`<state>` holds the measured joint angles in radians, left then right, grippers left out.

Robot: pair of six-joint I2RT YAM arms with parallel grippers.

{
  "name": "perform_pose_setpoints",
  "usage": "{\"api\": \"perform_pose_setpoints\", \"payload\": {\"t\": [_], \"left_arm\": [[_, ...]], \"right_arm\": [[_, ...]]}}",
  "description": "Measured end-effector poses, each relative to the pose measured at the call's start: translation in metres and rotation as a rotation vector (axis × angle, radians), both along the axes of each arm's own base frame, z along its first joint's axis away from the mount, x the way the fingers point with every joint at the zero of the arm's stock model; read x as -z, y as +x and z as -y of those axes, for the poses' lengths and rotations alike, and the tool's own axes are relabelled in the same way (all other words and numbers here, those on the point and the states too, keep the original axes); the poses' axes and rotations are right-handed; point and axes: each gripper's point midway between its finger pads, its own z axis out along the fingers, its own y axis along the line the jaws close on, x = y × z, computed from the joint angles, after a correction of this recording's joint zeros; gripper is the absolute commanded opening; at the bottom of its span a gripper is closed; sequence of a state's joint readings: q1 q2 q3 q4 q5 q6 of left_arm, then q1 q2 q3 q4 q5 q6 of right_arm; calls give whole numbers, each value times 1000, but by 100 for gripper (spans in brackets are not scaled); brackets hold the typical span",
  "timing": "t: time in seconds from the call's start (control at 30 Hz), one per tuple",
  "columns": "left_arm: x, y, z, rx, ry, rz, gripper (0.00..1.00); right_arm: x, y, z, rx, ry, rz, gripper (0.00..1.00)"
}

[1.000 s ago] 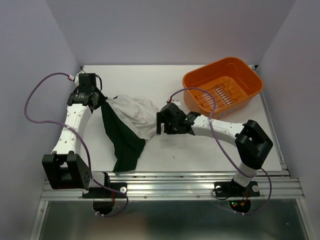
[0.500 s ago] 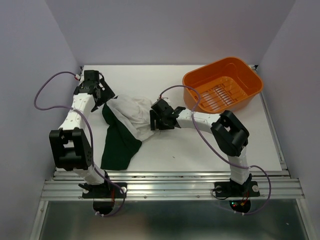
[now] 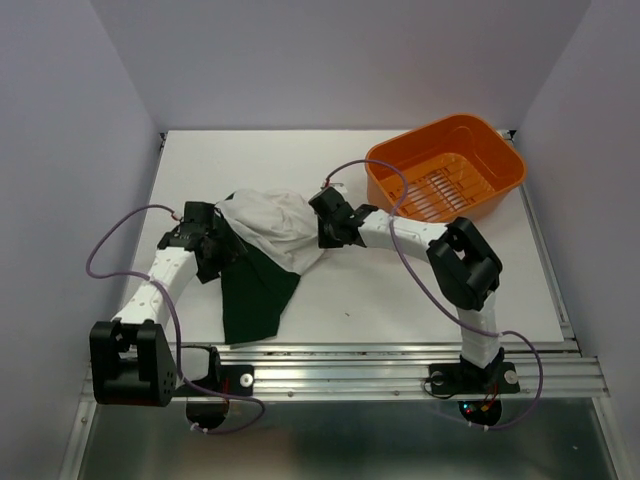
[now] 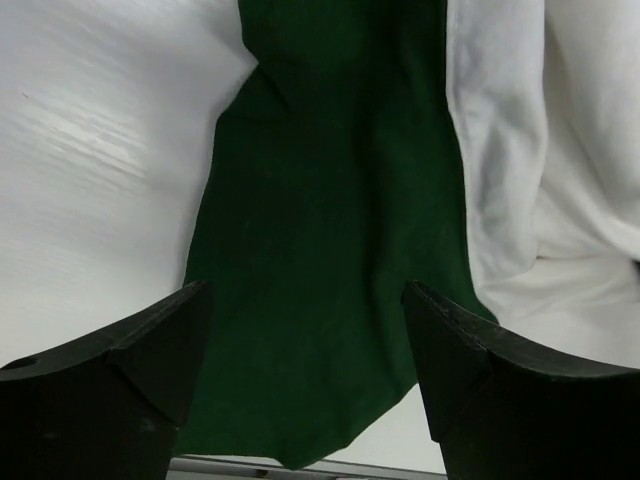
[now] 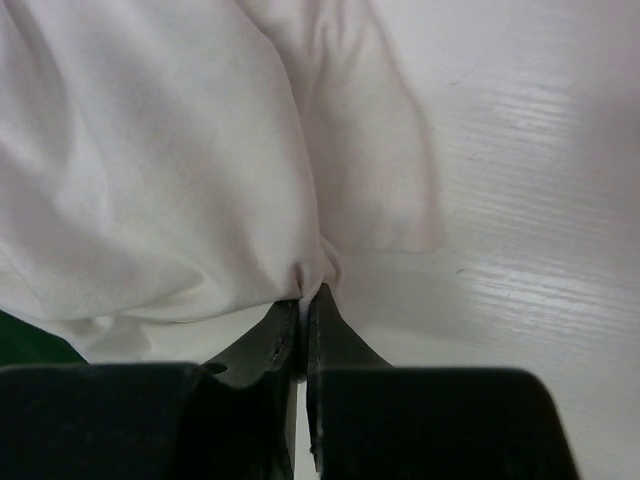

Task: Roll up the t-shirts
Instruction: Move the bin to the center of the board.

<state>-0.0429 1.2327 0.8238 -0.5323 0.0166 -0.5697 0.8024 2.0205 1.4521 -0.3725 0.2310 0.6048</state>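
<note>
so the t-shirts [image 3: 268, 232] are a crumpled heap on the left-middle of the table [image 3: 420, 290], with the white cloth [image 5: 150, 150] bunched toward the far side and the dark green part [image 4: 320, 250] trailing toward the near edge. right pincer [image 5: 303, 305] is clamped on a fold at the white cloth's right edge, fabric puckering at the tips. left pincer [image 4: 305, 310] has its fingers wide apart over the dark green part, gripping nothing. orange basket [image 3: 500, 165] sits in the far right corner, well apart from the cloth
</note>
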Motion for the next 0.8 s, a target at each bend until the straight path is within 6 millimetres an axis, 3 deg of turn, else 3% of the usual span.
{"api": "perform_pose_setpoints", "payload": {"t": [0.1, 0.2, 0.23, 0.27, 0.3, 0.37, 0.53, 0.6, 0.8], "left_arm": [[10, -14, 14, 23, -35, -15, 79], [25, -21, 28, 34, -88, -56, 79], [29, -21, 32, 37, -100, -69, 78], [35, -17, 36, 39, -111, -79, 78], [38, -16, 38, 43, -113, -85, 78], [48, -11, 44, 50, -115, -119, 77], [59, 26, 48, 53, -95, -150, 77], [57, 53, 49, 54, -79, -126, 77], [57, 109, 49, 69, -29, -103, 76]], "right_arm": [[-8, 7, 7, 16, -4, 24, 1], [-13, 8, 12, 25, -4, 34, 3], [-13, 7, 13, 25, -5, 35, 17], [-13, 7, 13, 26, -6, 35, 71], [-11, 6, 15, 22, -12, 34, 82], [-9, 5, 17, 26, -17, 31, 93], [-10, 6, 28, 33, -54, 42, 96], [-18, 8, 37, 47, -56, 54, 96], [-70, 41, 92, 156, -30, 152, 96]]}}
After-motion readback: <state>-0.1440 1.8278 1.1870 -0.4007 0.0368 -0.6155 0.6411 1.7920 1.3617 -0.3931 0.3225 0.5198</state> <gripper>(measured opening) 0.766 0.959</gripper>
